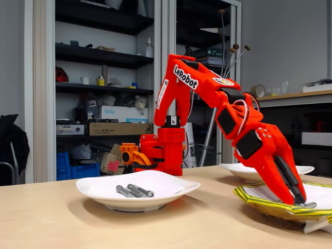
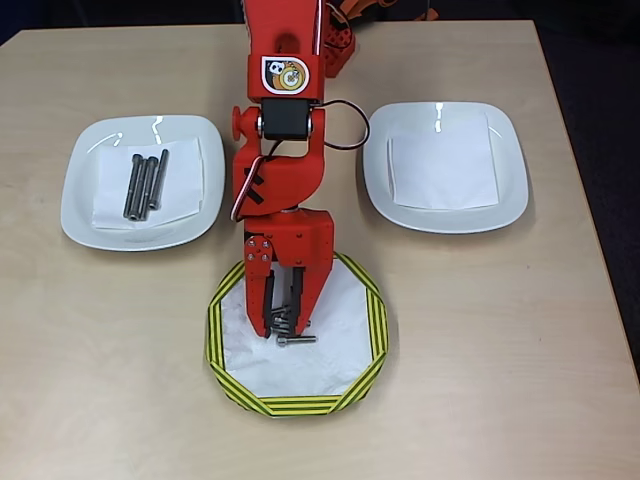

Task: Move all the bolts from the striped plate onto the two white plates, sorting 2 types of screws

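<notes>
- The striped plate (image 2: 225, 350) lies directly under the gripper (image 2: 284, 326), which reaches down into its white centre from the arm's side of the table.
- In the wrist view, the left white plate (image 2: 80, 210) sits well up and to the left of the gripper. The right white plate (image 2: 505, 205) sits well up and to the right. Each is about equally far off.
- The left white plate holds three long bolts (image 2: 146, 184), lying side by side with their shafts running roughly up and down the picture. The right white plate holds no bolts, just a bare paper square.
- One short bolt (image 2: 296, 340) lies on the striped plate just past the fingertips, on the side away from the arm's base. Its long axis runs left to right, across the line of the fingers, head to the left as far as I can tell.
- A few more small bolts (image 2: 283, 318) sit bunched between the fingers, too crowded to count.
- The fingers stand only narrowly apart around that bunch. Whether they actually grip any of it I cannot tell.
- By my judgement the short kind belongs on the right white plate, so the coming move turns on closing on a short bolt and carrying it up and right.
</notes>
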Controlling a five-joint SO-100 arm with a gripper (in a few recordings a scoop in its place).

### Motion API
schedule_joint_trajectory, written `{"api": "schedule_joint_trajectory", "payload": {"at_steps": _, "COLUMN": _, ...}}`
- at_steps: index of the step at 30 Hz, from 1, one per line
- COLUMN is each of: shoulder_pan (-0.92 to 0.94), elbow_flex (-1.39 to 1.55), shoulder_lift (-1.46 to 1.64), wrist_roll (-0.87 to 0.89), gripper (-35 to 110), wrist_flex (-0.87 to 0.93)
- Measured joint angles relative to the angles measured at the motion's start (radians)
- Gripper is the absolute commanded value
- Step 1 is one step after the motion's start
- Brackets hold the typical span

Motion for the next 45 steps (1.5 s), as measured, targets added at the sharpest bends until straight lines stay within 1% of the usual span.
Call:
{"api": "schedule_joint_trajectory", "payload": {"at_steps": 8, "shoulder_pan": -0.020, "elbow_flex": 0.060, "shoulder_lift": 0.000, "wrist_roll": 0.037, "gripper": 10, "wrist_flex": -0.078}}
{"api": "schedule_joint_trajectory", "payload": {"at_steps": 20, "shoulder_pan": -0.031, "elbow_flex": 0.101, "shoulder_lift": 0.021, "wrist_roll": 0.032, "gripper": 8, "wrist_flex": -0.063}}
{"api": "schedule_joint_trajectory", "payload": {"at_steps": 27, "shoulder_pan": -0.023, "elbow_flex": 0.061, "shoulder_lift": 0.006, "wrist_roll": -0.017, "gripper": 8, "wrist_flex": -0.061}}
{"api": "schedule_joint_trajectory", "payload": {"at_steps": 34, "shoulder_pan": -0.003, "elbow_flex": -0.083, "shoulder_lift": -0.095, "wrist_roll": -0.084, "gripper": 7, "wrist_flex": -0.031}}
{"api": "schedule_joint_trajectory", "payload": {"at_steps": 40, "shoulder_pan": -0.002, "elbow_flex": -0.137, "shoulder_lift": -0.132, "wrist_roll": -0.081, "gripper": 7, "wrist_flex": -0.028}}
{"api": "schedule_joint_trajectory", "payload": {"at_steps": 42, "shoulder_pan": -0.002, "elbow_flex": -0.155, "shoulder_lift": -0.130, "wrist_roll": -0.069, "gripper": 7, "wrist_flex": 0.006}}
{"api": "schedule_joint_trajectory", "payload": {"at_steps": 45, "shoulder_pan": 0.000, "elbow_flex": -0.207, "shoulder_lift": -0.123, "wrist_roll": -0.043, "gripper": 7, "wrist_flex": 0.112}}
